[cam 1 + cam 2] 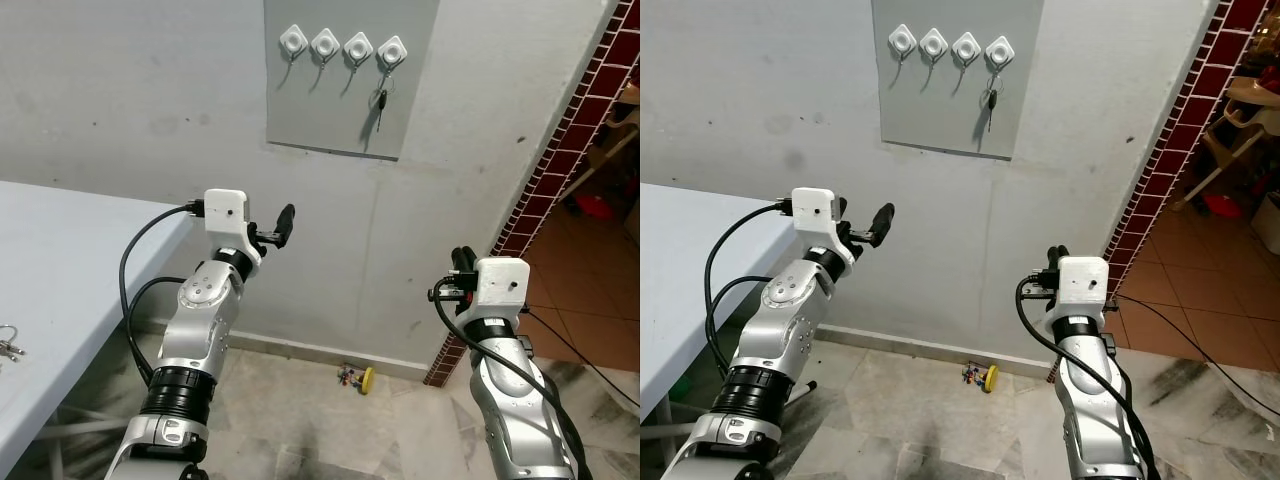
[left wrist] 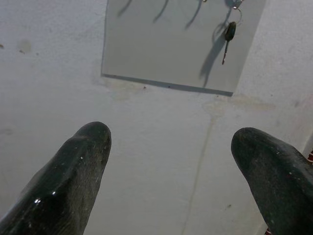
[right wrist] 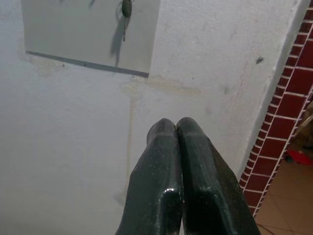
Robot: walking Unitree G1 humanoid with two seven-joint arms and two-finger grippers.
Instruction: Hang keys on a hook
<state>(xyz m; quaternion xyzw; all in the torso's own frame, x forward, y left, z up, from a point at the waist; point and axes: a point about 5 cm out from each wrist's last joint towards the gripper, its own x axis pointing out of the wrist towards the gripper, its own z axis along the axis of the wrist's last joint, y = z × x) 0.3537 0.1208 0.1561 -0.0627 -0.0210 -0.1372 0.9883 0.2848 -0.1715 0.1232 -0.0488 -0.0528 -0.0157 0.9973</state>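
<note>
Hanging plumb on the rightmost hook (image 1: 391,51), key (image 1: 381,105) at 1 o'clock from spread left gripper (image 2: 171,161), 11 o'clock from pressed-together right gripper (image 3: 177,128).

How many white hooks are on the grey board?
4, in a row along the top of the board: first, second, third, and the rightmost, which holds a key.
</note>
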